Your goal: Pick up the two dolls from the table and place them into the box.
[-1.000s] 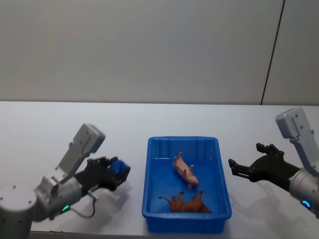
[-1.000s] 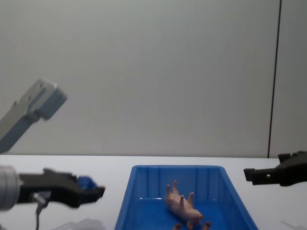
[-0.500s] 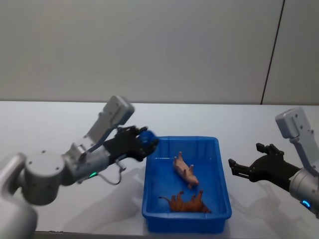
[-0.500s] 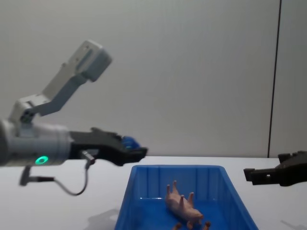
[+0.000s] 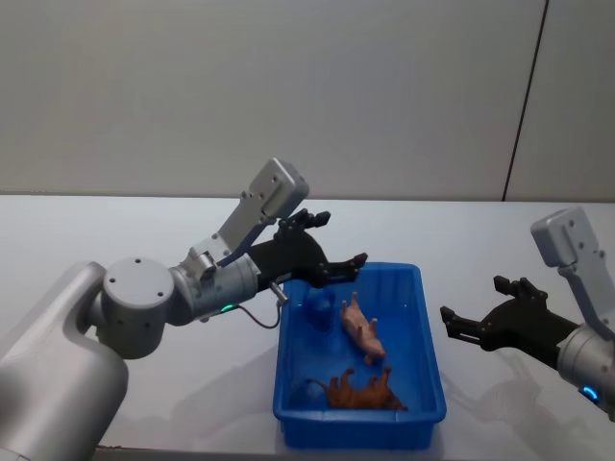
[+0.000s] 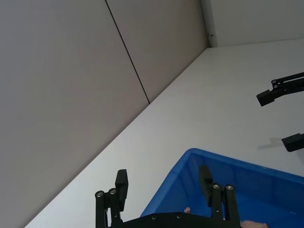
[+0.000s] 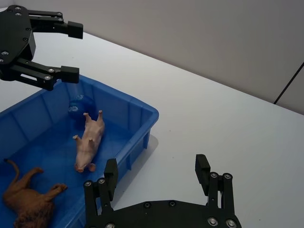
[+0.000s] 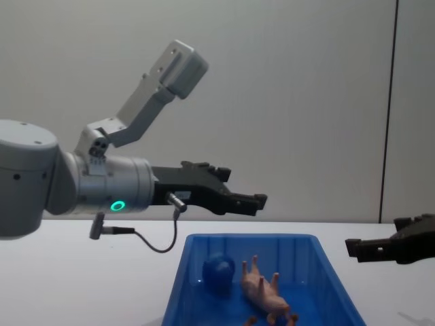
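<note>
Dolls lie in the box (image 5: 430,389): a pink pig (image 5: 360,328) on its back near the middle of the floor, legs up, and a brown lion (image 5: 363,392) on its side against the near wall. A blue ball (image 8: 218,274) shows in the box's far left corner, beside the pig; whether it rests on the floor or is in the air cannot be told.

The left gripper (image 5: 334,250) hangs over the box's far left corner, above the ball, its fingers spread wide and holding nothing. The right gripper (image 5: 477,307) hovers over the table (image 5: 77,250) just right of the box, clear of its rim, fingers also spread and empty.
</note>
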`<action>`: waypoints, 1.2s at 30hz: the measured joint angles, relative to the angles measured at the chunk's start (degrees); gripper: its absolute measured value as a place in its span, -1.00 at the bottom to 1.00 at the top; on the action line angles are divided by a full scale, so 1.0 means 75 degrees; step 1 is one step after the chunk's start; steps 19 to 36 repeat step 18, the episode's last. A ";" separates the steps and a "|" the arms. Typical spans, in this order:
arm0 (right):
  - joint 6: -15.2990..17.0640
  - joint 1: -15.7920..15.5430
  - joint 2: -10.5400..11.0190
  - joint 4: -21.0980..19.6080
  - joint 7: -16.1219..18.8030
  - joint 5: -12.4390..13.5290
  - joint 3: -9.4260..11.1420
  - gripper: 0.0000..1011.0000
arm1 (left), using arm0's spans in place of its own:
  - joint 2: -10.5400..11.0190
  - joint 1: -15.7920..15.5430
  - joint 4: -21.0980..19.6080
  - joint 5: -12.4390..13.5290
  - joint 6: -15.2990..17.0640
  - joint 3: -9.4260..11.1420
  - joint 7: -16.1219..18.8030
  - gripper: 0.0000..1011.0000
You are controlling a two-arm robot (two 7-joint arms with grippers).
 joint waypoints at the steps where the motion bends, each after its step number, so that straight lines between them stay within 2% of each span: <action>1: 0.0000 0.0000 0.0000 0.0000 0.0000 0.0000 0.0000 0.98 | -0.0031 -0.0024 0.0032 -0.0011 -0.0049 0.0023 0.0000 0.84; 4: 0.0000 0.0000 0.0000 0.0000 0.0000 0.0000 0.0000 0.98 | -0.0060 -0.0024 0.0023 -0.0042 -0.0123 0.0071 0.0042 0.98; 9: 0.0000 0.0000 0.0000 0.0000 0.0000 0.0000 0.0000 0.98 | -0.0017 0.0143 -0.0271 -0.0091 -0.0181 0.0129 0.0288 0.98; 18: 0.0000 0.0000 0.0000 0.0000 0.0000 0.0000 0.0000 0.98 | 0.0228 0.0649 -0.1144 -0.0182 -0.0210 0.0199 0.0922 0.98; 36: 0.0000 0.0000 0.0000 0.0000 0.0000 0.0000 0.0000 0.98 | 0.0228 0.0649 -0.1144 -0.0182 -0.0210 0.0199 0.0922 0.98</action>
